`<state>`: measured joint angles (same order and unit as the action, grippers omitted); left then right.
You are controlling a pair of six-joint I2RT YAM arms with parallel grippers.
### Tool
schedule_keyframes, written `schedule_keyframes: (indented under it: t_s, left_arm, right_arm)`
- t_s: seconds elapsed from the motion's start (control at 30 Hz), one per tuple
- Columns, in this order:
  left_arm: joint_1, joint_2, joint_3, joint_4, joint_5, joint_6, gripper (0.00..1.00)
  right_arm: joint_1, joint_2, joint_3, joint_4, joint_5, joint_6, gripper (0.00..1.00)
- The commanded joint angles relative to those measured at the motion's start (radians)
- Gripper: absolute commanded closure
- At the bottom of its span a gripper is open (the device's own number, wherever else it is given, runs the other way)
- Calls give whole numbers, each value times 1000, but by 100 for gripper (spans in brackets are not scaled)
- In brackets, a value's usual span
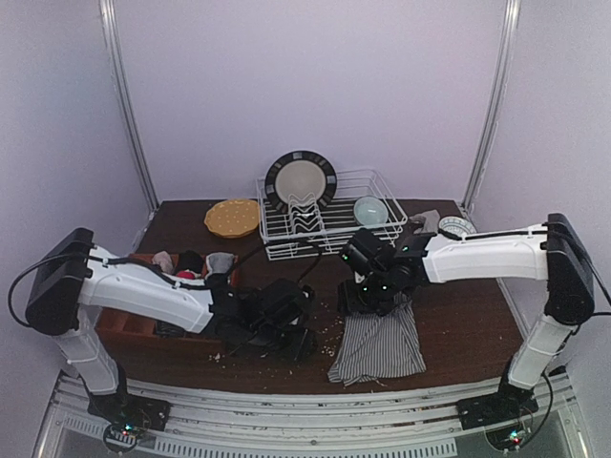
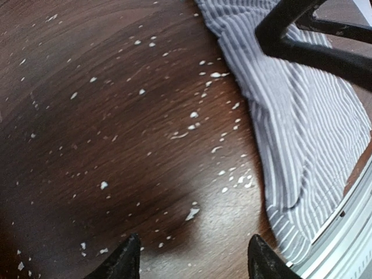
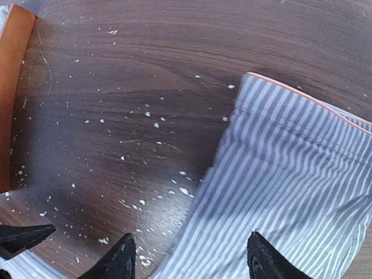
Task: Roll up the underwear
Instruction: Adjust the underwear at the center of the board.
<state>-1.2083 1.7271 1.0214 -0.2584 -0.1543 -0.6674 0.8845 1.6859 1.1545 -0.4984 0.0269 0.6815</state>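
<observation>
Your overhead view is lit evenly from above, soft and slightly lilac on the walls [image 1: 305, 76], with no hard glare. In the wrist views the dark worktop [image 2: 87, 116] carries a broad, dull sheen. The left pincer [image 2: 192, 261] throws a soft-edged shadow on it, and straight lines bow and smear toward the corners.

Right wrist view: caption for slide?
Open right tool above the striped underwear lying on the speckled wooden table.
</observation>
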Motion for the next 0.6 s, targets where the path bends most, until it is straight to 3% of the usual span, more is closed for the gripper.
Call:
schedule_keyframes:
  t_s: [0.0,0.37,0.57]
  left_arm:
    - [8,-60,-58,23,-54,-51,40]
    - [18,-123,-158,47,-97,-94,40]
    - [21,-122,-189,85,-82,-98,40]
  right_arm:
    - [49,108,110,-123,139,48,37]
    - [128,268,230,-279,351,189,33]
    - [129,340,247,-309,338,216,32]
